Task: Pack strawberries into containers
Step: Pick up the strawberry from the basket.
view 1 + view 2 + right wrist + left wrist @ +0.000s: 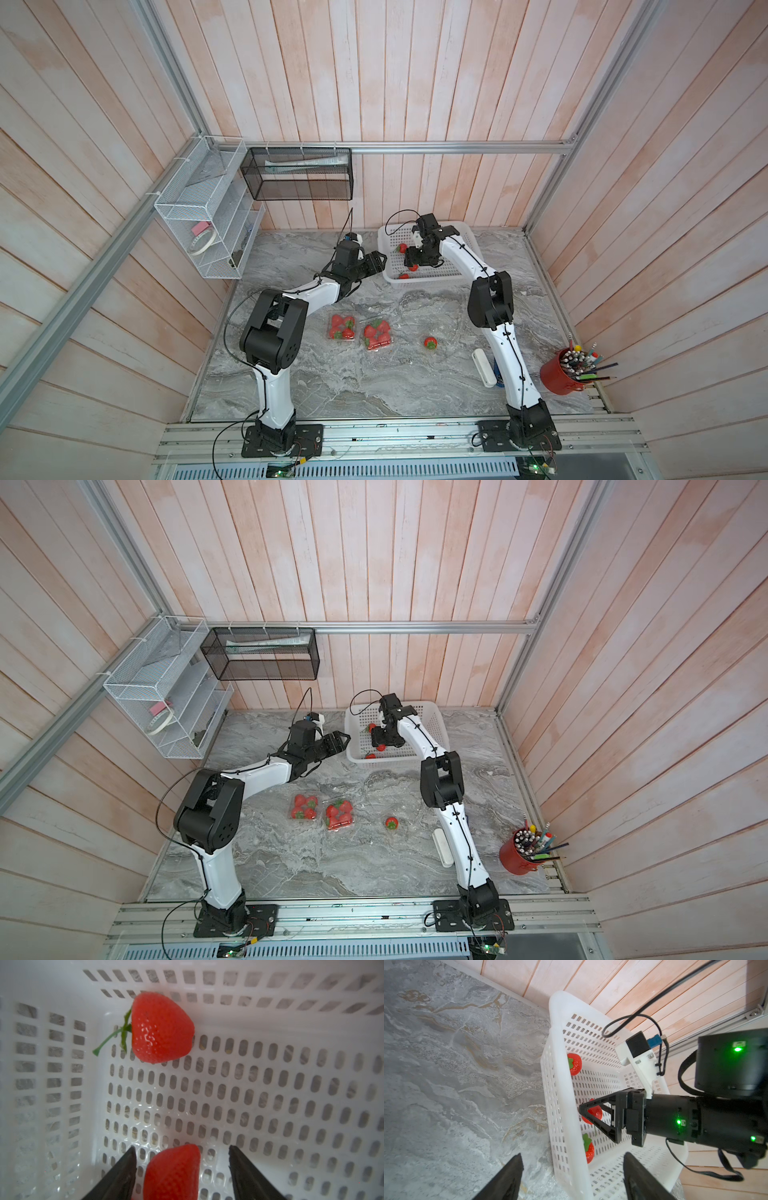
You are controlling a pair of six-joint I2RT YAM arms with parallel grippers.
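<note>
Right gripper (181, 1148) is down inside the white basket (467, 239), which sits at about 1 o'clock on the marble table (332, 386). Its jaws are wide and straddle a strawberry (172, 1172) lying on the basket floor. There is a gap on both sides, so nothing is gripped yet. The straddle looks set so that closing pinches the berry across its body.

A second strawberry (401, 248) lies at 11 o'clock from the first one, against the basket wall. A third strawberry (403, 275) lies at 7 o'clock, near the front wall.

Left gripper (572, 1157) hovers just over the basket's 9 o'clock rim, jaws wide and empty. It is probably held there to leave the right arm room.

At mid-table, 7 o'clock from the basket, a clear box (343, 327) and a second clear box (377, 334) sit side by side. Each looks packed with about four berries.

A lone strawberry (430, 343) sits at 3 o'clock from them, likely in a third box, but its walls are too clear to confirm. The basket berries most likely go there.
</note>
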